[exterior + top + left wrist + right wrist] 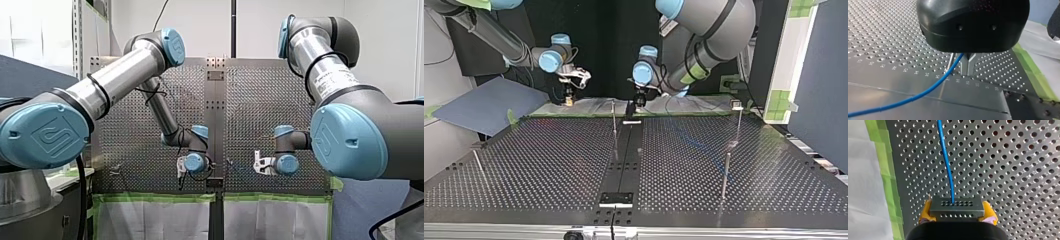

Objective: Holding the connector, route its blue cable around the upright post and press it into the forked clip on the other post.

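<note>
Near the front view's middle, the left gripper (181,169) and right gripper (257,165) hang apart over the perforated table (125,135). In the top view, a thin upright post (614,125) stands between them, nearer the camera. In the left wrist view, the metal fingers (963,66) sit nearly together, and the blue cable (930,88) passes just beside them; whether they pinch it cannot be told. In the right wrist view, yellow pads (924,213) clamp the grey connector (956,207), and its cable runs ahead.

The grey, hole-dotted connector (956,206) is sitting clamped in my right gripper (956,210), its blue cable (946,160) running straight ahead over the table (1010,157); the thin upright post (614,125) is standing mid-table.
</note>
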Controlling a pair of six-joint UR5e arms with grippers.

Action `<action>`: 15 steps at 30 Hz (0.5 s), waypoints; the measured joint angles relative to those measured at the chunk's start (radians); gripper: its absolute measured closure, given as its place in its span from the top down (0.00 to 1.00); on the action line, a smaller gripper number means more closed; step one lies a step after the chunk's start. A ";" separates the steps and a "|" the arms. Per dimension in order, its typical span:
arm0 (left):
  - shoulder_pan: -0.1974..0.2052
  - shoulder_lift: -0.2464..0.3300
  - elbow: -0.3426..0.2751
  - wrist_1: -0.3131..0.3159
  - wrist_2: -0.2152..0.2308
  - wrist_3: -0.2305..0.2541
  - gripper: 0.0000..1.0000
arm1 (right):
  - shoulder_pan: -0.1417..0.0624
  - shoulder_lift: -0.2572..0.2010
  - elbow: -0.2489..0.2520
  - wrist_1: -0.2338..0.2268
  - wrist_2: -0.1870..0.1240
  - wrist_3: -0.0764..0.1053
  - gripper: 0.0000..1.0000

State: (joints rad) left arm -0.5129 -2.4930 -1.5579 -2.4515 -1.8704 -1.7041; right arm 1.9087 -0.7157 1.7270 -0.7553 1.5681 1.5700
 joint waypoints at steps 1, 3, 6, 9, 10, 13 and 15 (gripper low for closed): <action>0.003 0.000 0.003 -0.001 0.004 0.000 0.00 | -0.001 0.000 -0.003 0.003 0.000 0.002 0.00; 0.009 0.000 0.006 -0.002 0.011 0.000 0.00 | -0.002 0.000 -0.010 0.009 0.001 0.005 0.00; 0.020 0.000 0.008 -0.003 0.024 0.000 0.00 | -0.002 0.000 -0.020 0.020 0.001 0.006 0.00; 0.030 0.000 0.008 -0.003 0.034 0.000 0.00 | -0.002 0.000 -0.031 0.035 0.002 0.002 0.00; 0.034 0.000 0.009 -0.003 0.039 0.000 0.00 | -0.003 0.000 -0.034 0.038 0.002 0.000 0.00; 0.044 0.000 0.011 -0.004 0.053 0.000 0.00 | -0.005 0.000 -0.040 0.045 0.004 -0.003 0.00; 0.049 0.000 0.013 -0.006 0.060 0.000 0.00 | -0.008 0.000 -0.042 0.046 0.004 -0.004 0.00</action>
State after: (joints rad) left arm -0.4643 -2.4932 -1.5449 -2.4570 -1.8108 -1.7041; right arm 1.9010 -0.7157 1.6849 -0.7089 1.5721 1.5656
